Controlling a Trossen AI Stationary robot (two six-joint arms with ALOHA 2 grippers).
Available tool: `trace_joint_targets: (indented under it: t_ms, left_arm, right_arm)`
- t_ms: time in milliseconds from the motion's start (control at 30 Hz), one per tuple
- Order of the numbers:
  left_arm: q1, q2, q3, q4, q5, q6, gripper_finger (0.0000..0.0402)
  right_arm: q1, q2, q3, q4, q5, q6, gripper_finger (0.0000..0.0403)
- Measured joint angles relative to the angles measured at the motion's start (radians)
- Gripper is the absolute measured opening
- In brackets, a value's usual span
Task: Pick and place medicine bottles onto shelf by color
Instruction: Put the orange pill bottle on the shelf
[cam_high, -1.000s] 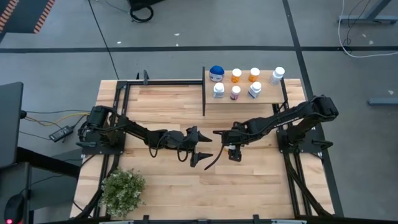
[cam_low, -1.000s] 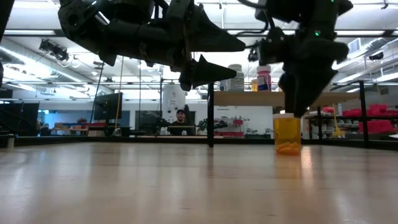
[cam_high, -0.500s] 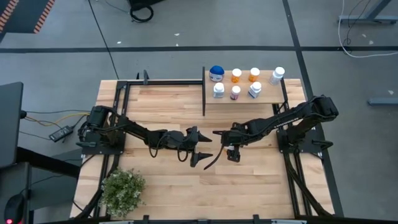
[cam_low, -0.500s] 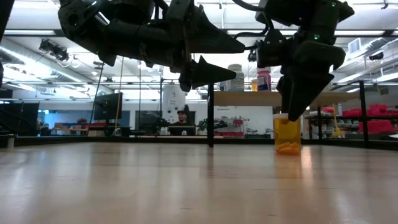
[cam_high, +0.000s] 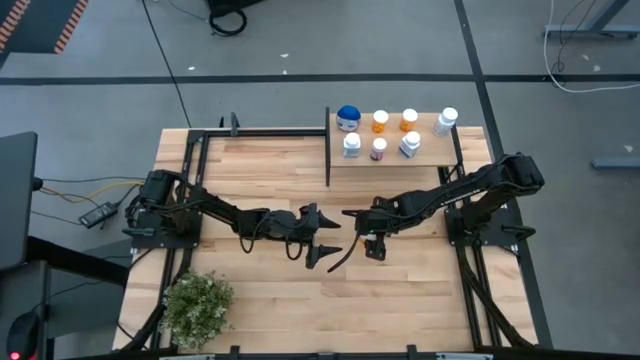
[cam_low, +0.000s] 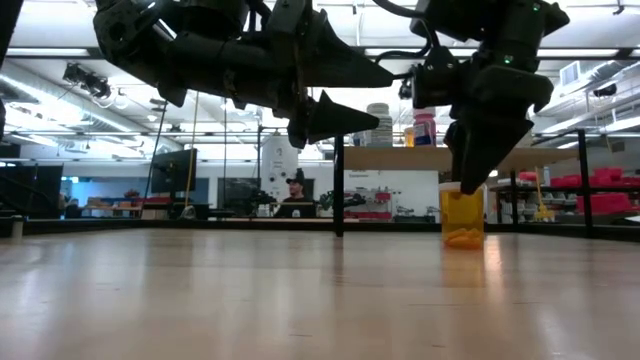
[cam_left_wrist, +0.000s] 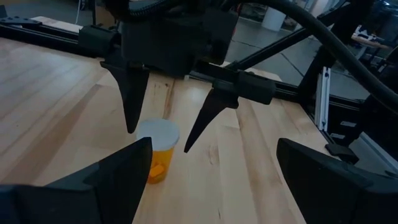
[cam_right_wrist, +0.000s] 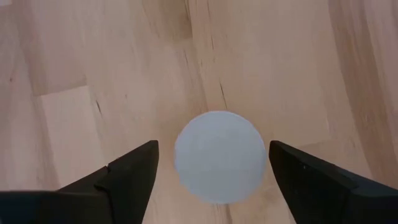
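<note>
An orange medicine bottle (cam_low: 461, 217) with a white cap (cam_right_wrist: 219, 155) stands upright on its base on the plank table, right of centre. My right gripper (cam_high: 371, 242) hangs over it, pointing steeply down and open. Its fingers (cam_left_wrist: 132, 93) stand on either side of the cap with a gap to each. My left gripper (cam_high: 328, 238) is open and hovers level just left of the bottle, holding nothing. The shelf (cam_high: 432, 152) at the far right carries several bottles: a blue one (cam_high: 347, 118), two orange ones (cam_high: 380, 121) and white ones (cam_high: 446, 121).
A green potted plant (cam_high: 197, 305) sits at the near left corner. The shelf's black upright edge (cam_high: 328, 148) rises between the shelf and the table's far middle. Bare planks lie in front of and behind the two grippers.
My right gripper's fingertips have sunk a little toward the orange bottle's cap. The bottle has stayed where it was.
</note>
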Motion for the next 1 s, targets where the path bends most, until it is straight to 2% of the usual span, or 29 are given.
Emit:
trace_joint_targets:
  t_ms: [333,767,1000]
  left_arm:
    - [0.0,0.0,0.0,0.0,0.0,0.0,0.035]
    - [0.0,0.0,0.0,0.0,0.0,-0.001,0.035]
    - [0.0,0.0,0.0,0.0,0.0,-0.001,0.035]
  right_arm:
    - [-0.016,0.0,0.0,0.016,0.015,0.008,0.0298]
    - [-0.019,0.0,0.0,0.015,0.014,0.018,0.0241]
    - [-0.019,0.0,0.001,0.004,0.008,0.016,0.0232]
